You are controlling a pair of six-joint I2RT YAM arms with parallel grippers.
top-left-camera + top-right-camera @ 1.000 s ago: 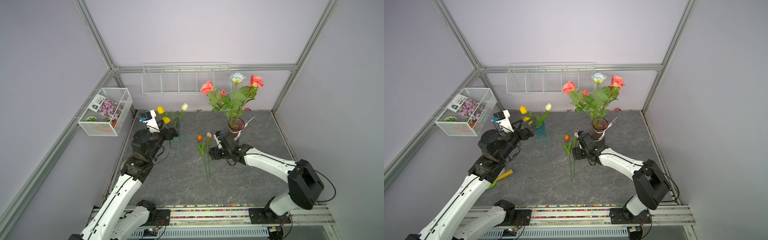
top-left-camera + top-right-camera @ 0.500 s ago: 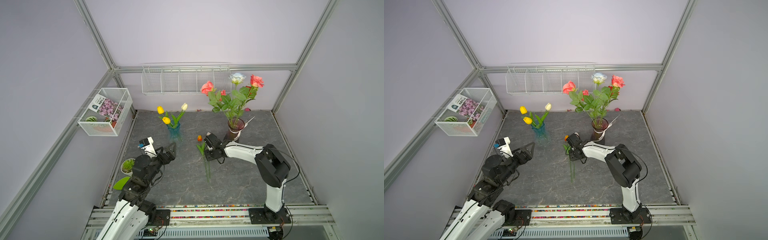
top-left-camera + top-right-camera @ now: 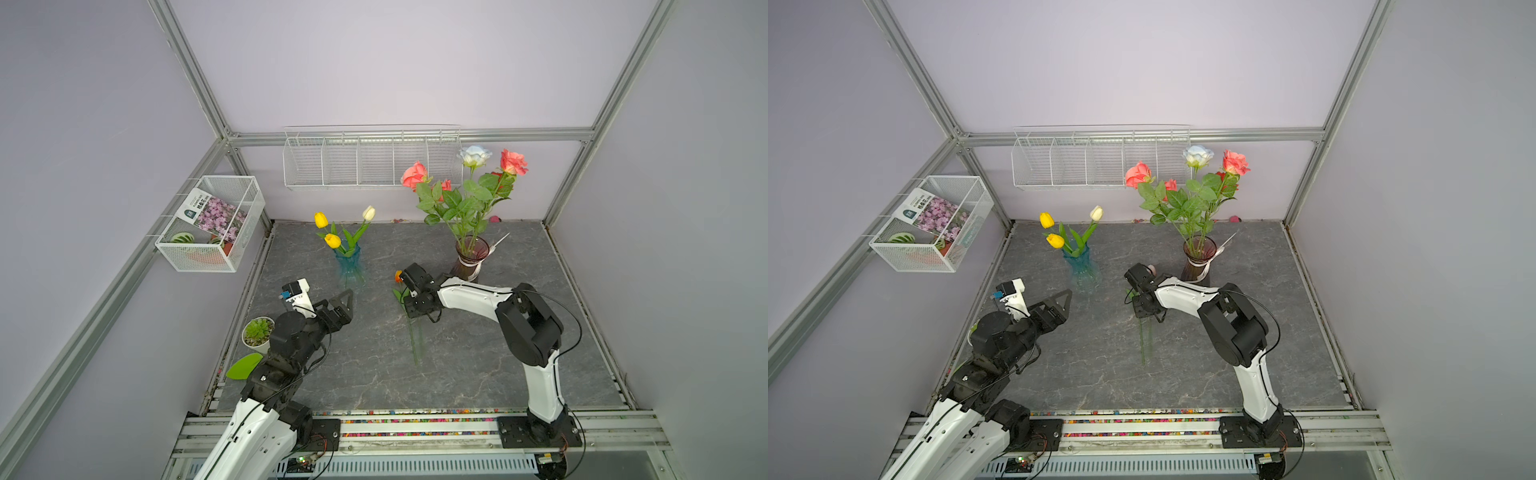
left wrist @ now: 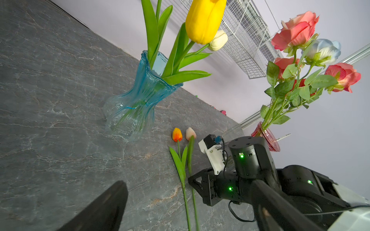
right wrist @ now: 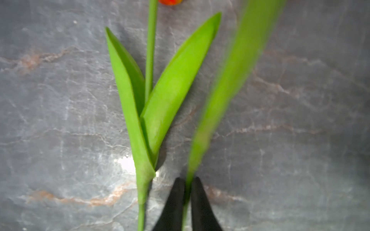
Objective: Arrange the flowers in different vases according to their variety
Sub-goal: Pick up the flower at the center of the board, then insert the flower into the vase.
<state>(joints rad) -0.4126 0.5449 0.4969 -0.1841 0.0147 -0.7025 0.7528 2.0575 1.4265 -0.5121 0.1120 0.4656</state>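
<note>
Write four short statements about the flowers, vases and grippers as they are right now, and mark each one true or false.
1. The teal-blue vase holds three tulips. True.
2. The orange tulip stands in the dark pink vase. False: it lies flat on the table, and that vase holds only roses.
3. The right gripper is shut on the stem of the pale pink tulip. True.
4. The left gripper is clamped on one of the roses. False: it is open and holds nothing.
</note>
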